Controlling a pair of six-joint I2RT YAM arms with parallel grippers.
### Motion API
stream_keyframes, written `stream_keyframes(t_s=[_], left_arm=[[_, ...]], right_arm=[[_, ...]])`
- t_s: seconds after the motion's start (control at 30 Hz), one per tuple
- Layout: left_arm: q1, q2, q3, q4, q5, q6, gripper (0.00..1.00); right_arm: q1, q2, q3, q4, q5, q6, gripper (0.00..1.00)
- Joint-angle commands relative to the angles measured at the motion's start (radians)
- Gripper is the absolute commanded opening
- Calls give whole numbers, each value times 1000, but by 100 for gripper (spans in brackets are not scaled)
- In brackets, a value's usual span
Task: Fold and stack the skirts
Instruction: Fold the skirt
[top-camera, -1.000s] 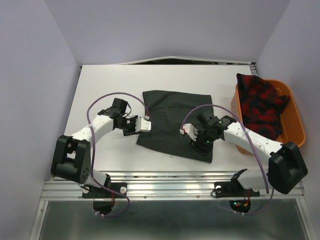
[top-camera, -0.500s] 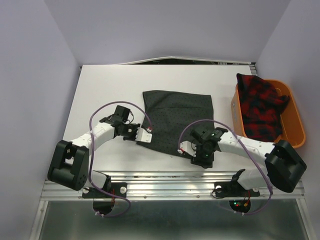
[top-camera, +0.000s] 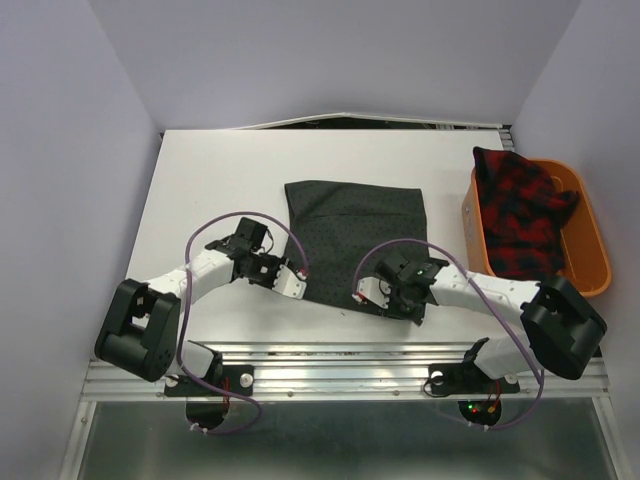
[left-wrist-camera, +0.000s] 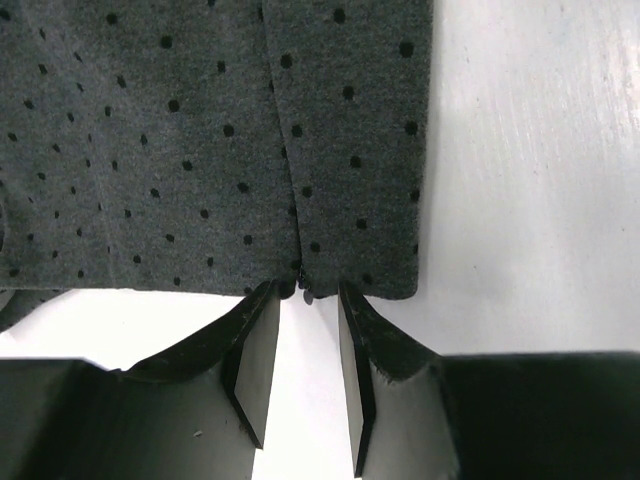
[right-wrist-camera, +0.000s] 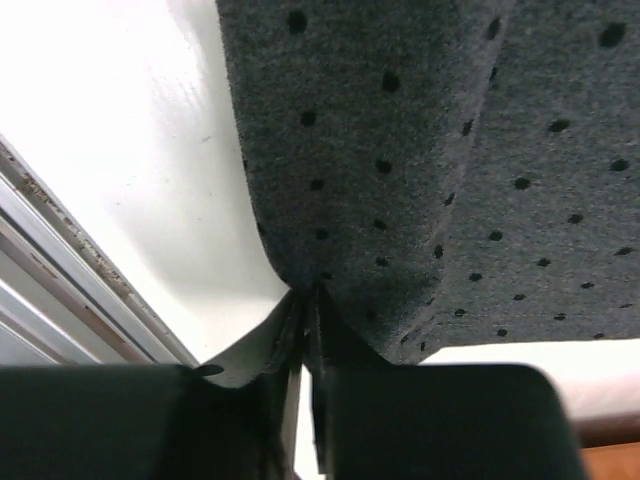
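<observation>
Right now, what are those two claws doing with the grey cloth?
Left gripper open at grey skirt's near hem. Right gripper shut on its near edge. Plaid skirt in orange basket, nothing blocking.

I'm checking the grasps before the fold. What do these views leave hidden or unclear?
Top view: near edge of the grey skirt, partly under the left tool and right tool.
Right wrist view: how much cloth is pinched; the shut tool hides it.
Top view: plaid skirt underside, down in the basket.
</observation>
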Motion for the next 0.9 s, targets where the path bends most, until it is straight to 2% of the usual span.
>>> stream_keyframes(t_s=[0.0,0.07,0.23,0.47,0.73,0.77,0.8,0.87], left_arm=[[-7,-17,5,-73,20,56,42],[-7,-48,5,-105,18,68,43],[-7,-125,-39,-164,6,107,53],[-38,-133,-102,-55,7,35,53],[-67,-30,-67,26,-2,-46,43],[-69,-24,-68,42,-6,-50,40],[-67,-18,-73,46,-12,-56,30],[-69,-4,-77,48,-31,-57,20]], right_arm=[[3,25,-40,116,25,11,1],[3,18,-36,115,25,13,1],[3,-35,-25,107,10,6,1],[3,-50,-8,81,-31,17,1],[3,-53,32,47,-65,23,1],[3,-53,38,44,-67,23,1],[3,-53,46,42,-67,19,1],[3,-52,67,30,-64,5,1]])
